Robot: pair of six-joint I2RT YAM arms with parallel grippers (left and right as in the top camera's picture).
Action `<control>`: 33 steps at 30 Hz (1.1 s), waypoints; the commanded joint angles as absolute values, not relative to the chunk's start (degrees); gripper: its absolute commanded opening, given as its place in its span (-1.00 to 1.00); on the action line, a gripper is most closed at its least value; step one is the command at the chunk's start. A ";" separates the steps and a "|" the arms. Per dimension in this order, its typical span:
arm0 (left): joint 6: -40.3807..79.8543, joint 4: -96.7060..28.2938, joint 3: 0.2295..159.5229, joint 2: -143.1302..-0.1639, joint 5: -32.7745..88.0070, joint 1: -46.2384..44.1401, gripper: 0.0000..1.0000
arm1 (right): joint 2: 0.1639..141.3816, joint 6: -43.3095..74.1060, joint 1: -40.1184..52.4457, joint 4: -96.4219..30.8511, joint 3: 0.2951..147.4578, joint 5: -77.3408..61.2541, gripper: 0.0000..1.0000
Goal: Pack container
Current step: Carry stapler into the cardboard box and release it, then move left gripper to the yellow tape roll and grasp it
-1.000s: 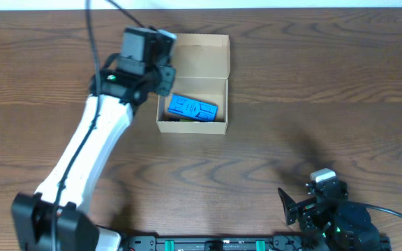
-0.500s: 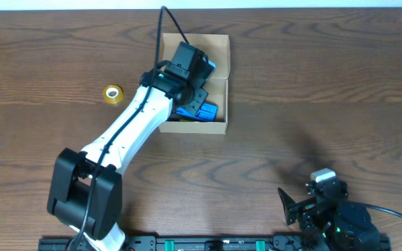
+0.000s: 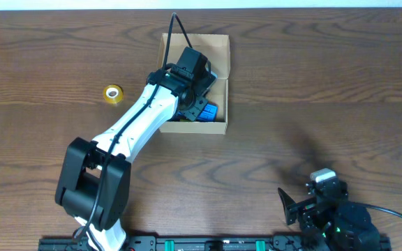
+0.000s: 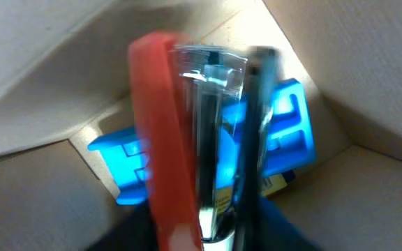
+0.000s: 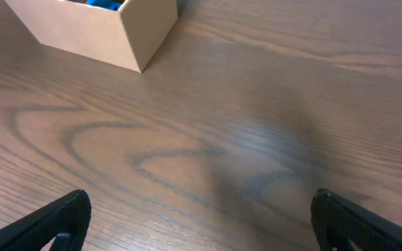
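Observation:
The container [image 3: 219,44] is a tan cardboard box with its flap lid open, at the back middle of the table. A blue flat item [image 3: 209,111] lies inside it. My left gripper [image 3: 199,86] hangs over the box's inside, opening around a red and silver object [image 4: 187,132]. In the left wrist view that object is just above the blue item [image 4: 293,132], between the box walls [image 4: 33,181]. My right gripper [image 5: 201,216] is open and empty over bare table at the front right [image 3: 289,206]. The box's corner [image 5: 89,28] shows in the right wrist view.
A small yellow tape roll [image 3: 113,93] lies on the wooden table left of the box. The arm bases stand along the front edge.
My left gripper has moved right, from the box's left side to over its inside, and then slightly further in. The yellow tape roll came into view. The right arm has not moved.

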State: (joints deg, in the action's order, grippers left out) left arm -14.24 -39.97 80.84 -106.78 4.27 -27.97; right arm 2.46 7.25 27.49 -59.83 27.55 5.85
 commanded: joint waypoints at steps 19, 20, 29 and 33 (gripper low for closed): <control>-5.10 -41.01 88.97 -97.25 4.54 -20.51 0.23 | 2.15 8.12 27.18 -59.92 27.46 6.02 0.99; -2.33 -41.54 88.88 -96.23 4.78 -18.72 0.23 | 2.15 8.12 27.18 -59.92 27.46 6.02 0.99; 21.37 -42.15 81.14 -91.37 9.10 -0.01 0.91 | 2.15 8.12 27.18 -59.92 27.46 6.02 0.99; 26.96 -40.03 75.96 -91.77 8.84 4.45 0.91 | 2.15 8.12 27.18 -59.92 27.46 6.02 0.98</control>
